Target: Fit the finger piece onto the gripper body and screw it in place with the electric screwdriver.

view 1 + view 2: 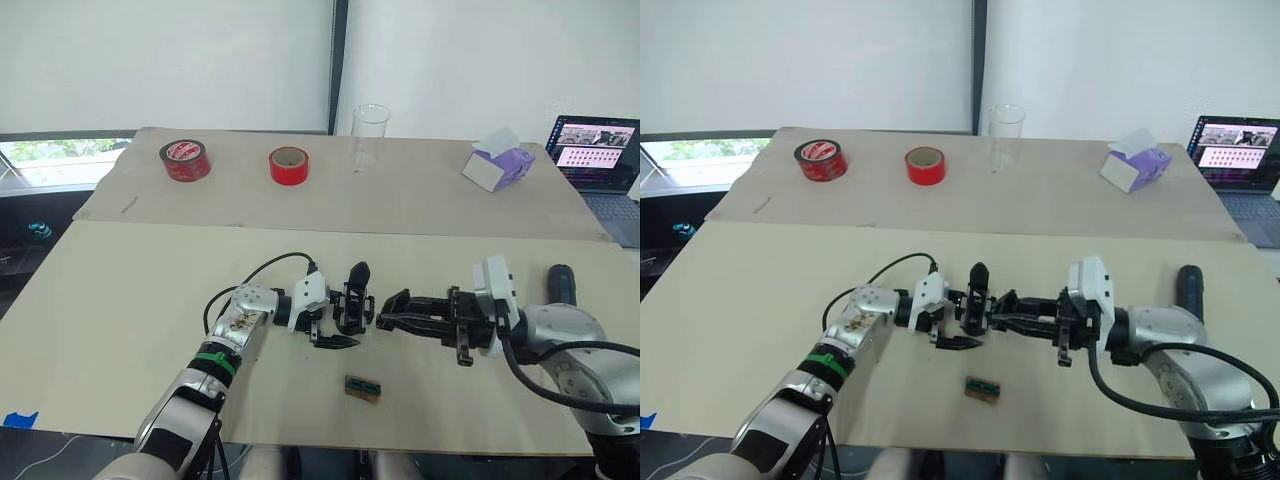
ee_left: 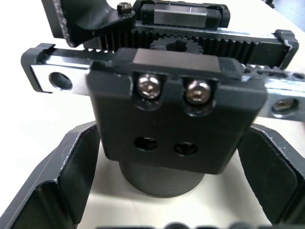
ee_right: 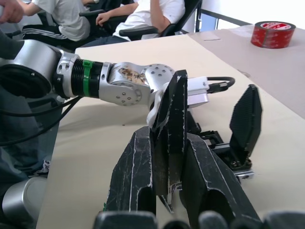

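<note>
The gripper body (image 1: 352,300) is a small black block with a toothed rail and one upright finger; it stands on the table in my left gripper (image 1: 337,320). In the left wrist view the fingers (image 2: 52,186) close around the gripper body (image 2: 176,114), which shows two screws and two bare holes. My right gripper (image 1: 392,312) reaches in from the right, shut on the finger piece (image 3: 170,119), a black wedge pinched between its fingers (image 3: 136,176) just beside the body. The electric screwdriver (image 1: 562,283) lies on the table behind my right arm.
A small flat green-brown piece (image 1: 362,388) lies near the front edge. At the back stand two red tape rolls (image 1: 185,160) (image 1: 289,165), a clear cup (image 1: 369,135), a tissue box (image 1: 497,165) and a laptop (image 1: 598,150). Seated people (image 3: 119,19) are beyond the table.
</note>
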You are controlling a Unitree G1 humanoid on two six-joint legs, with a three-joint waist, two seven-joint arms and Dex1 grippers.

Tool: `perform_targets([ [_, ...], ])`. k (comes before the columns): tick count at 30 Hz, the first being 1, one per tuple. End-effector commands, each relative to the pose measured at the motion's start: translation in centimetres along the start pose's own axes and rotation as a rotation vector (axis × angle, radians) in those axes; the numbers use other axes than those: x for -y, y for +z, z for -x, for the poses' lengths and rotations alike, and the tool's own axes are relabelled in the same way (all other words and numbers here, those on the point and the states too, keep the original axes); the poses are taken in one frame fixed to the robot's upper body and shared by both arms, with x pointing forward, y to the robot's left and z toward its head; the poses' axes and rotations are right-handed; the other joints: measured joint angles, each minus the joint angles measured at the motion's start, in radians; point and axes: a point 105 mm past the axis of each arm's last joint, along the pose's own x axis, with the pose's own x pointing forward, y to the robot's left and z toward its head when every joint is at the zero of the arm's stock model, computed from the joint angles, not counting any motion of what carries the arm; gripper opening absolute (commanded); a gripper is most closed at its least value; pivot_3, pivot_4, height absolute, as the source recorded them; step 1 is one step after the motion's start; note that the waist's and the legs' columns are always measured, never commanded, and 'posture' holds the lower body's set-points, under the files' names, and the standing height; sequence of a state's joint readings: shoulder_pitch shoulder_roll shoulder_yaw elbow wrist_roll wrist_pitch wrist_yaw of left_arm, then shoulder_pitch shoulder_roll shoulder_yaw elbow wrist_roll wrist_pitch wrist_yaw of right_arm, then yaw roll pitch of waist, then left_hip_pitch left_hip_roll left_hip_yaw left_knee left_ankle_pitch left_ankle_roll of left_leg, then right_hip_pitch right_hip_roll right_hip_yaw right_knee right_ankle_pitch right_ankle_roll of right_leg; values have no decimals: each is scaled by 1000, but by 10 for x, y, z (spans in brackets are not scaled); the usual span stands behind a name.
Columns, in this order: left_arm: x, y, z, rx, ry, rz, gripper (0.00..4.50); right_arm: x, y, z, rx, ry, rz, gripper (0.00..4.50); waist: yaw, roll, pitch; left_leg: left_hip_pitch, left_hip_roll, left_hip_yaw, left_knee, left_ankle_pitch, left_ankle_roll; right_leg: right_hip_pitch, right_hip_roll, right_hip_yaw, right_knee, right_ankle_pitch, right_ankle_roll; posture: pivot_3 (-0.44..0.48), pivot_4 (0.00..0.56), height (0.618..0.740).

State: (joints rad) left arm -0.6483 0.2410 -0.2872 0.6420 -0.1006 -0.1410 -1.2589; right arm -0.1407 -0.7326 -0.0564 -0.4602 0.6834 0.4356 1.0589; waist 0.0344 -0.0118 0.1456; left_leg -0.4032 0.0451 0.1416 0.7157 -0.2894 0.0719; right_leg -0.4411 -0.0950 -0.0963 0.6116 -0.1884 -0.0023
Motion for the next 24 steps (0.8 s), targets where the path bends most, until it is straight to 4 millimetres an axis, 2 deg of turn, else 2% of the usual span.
perform_targets([
  [1, -2, -2, 0, -22, 4, -20, 3219, 0, 11, -4, 33, 33, 83, 373, -1, 0, 0, 0, 0, 0, 0, 0, 0, 0, 0, 0, 0, 0, 1, 0, 150, 740],
  [3, -2, -4, 0, -31, 3, -23, 2295, 3, 10, -9, 20, 50, 107, 373, -3, 0, 0, 0, 0, 0, 0, 0, 0, 0, 0, 0, 0, 1, -1, 0, 150, 740],
  [14, 3, -11, 0, -56, -12, -12, 2313, 20, 6, -37, -8, 104, 144, 373, -9, 0, 0, 0, 0, 0, 1, 0, 0, 1, -1, -1, 1, 3, -4, 0, 150, 740],
  [24, 5, -14, 2, -67, -21, 3, 2313, 25, -10, -43, -90, 83, 104, 373, -13, 0, 0, 1, 0, 0, 1, 0, 0, 1, -1, -1, 1, 3, -4, 0, 150, 740],
])
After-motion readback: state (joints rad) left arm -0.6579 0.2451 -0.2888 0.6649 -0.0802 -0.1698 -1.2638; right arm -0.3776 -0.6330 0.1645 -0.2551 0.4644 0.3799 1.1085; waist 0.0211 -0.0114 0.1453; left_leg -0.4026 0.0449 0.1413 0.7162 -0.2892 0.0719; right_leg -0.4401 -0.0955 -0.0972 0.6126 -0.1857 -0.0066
